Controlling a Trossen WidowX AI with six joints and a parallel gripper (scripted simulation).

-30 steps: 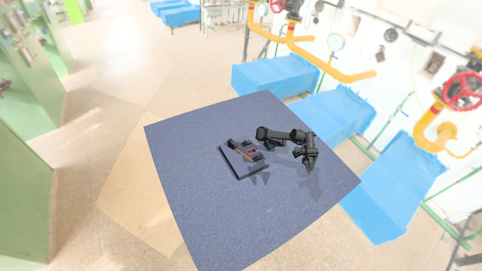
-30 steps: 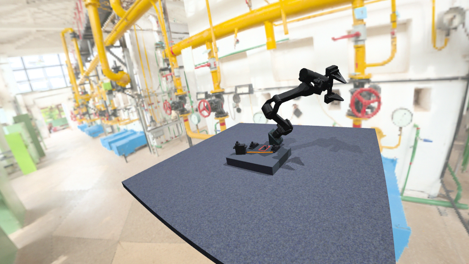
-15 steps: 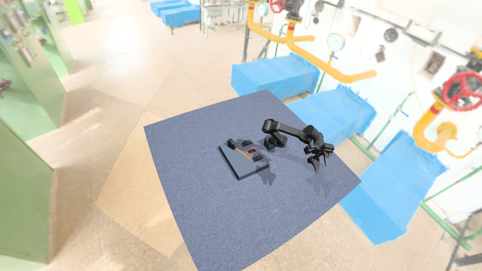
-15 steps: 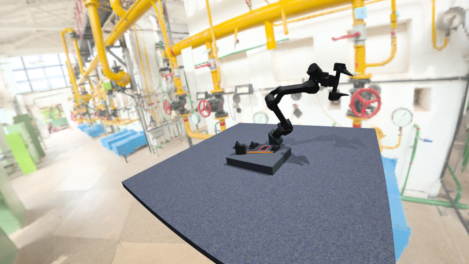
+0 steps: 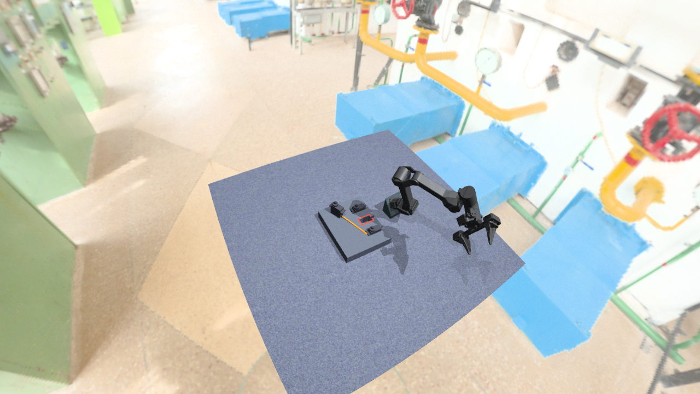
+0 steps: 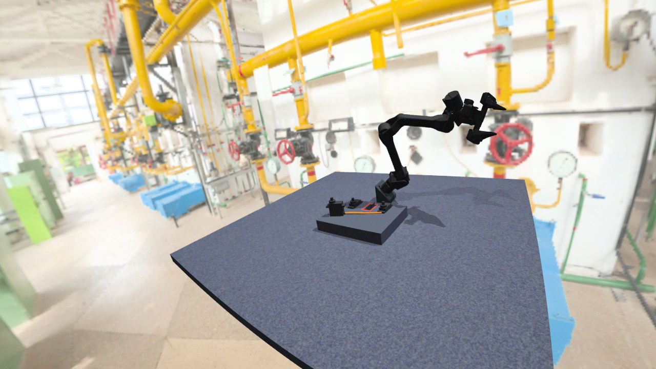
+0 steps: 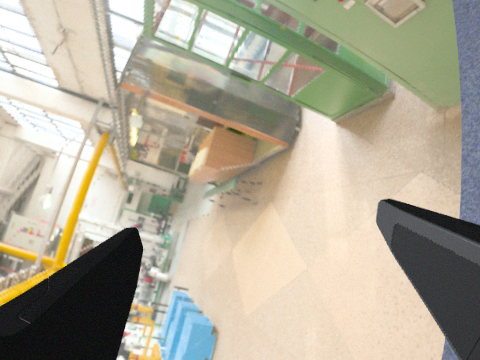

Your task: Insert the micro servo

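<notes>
The loose black micro servo [image 5: 337,209] [image 6: 336,209] stands upright at the left corner of the grey deck [image 5: 348,245] [image 6: 357,222], output shaft up. Its orange cable [image 5: 354,224] [image 6: 360,212] stretches over the deck toward a mounted servo. The marked pocket [image 5: 367,222] [image 6: 367,210] has a red outline, shows empty, and lies between two mounted servos. My gripper [image 5: 480,248] [image 6: 500,121] [image 7: 260,224] is wide open and empty, high above the mat and well to the right of the deck. Neither servo nor pocket shows in the wrist view.
Two mounted servos sit on the deck, one [image 5: 357,206] [image 6: 353,203] behind the pocket and one [image 5: 373,230] [image 6: 384,207] beside the cable's end. The arm's base [image 5: 406,206] [image 6: 385,191] stands close behind the deck. The blue mat [image 5: 303,294] [image 6: 412,284] ends at the right.
</notes>
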